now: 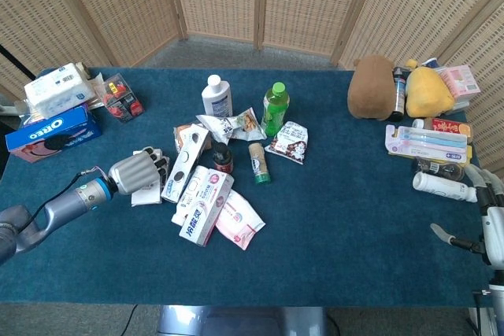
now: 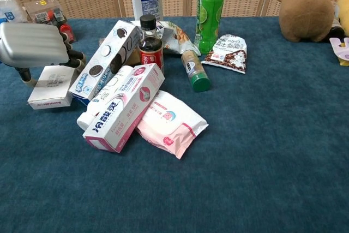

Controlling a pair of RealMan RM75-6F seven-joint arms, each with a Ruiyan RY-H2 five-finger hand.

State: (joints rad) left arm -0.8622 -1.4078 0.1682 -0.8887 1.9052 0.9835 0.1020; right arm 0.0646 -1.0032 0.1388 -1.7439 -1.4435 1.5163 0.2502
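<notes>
The left hand (image 2: 32,45) looks like brushed, matt silver metal with pale grey, rubbery-looking fingertips (image 2: 76,57), and it sits over a small white box (image 2: 52,85) of matt card. Beside it the long cookie box (image 2: 106,58) is glossy printed card, as is the pink and white box (image 2: 122,107). The pink packet (image 2: 170,124) is soft, shiny plastic film. The dark bottle (image 2: 151,45) looks like gloss glass with a black plastic cap; the green bottle (image 2: 210,6) is clear, shiny plastic. The table (image 2: 262,151) wears a blue, matt, napped cloth. The right hand (image 1: 488,226) shows pale grey, smooth casing.
</notes>
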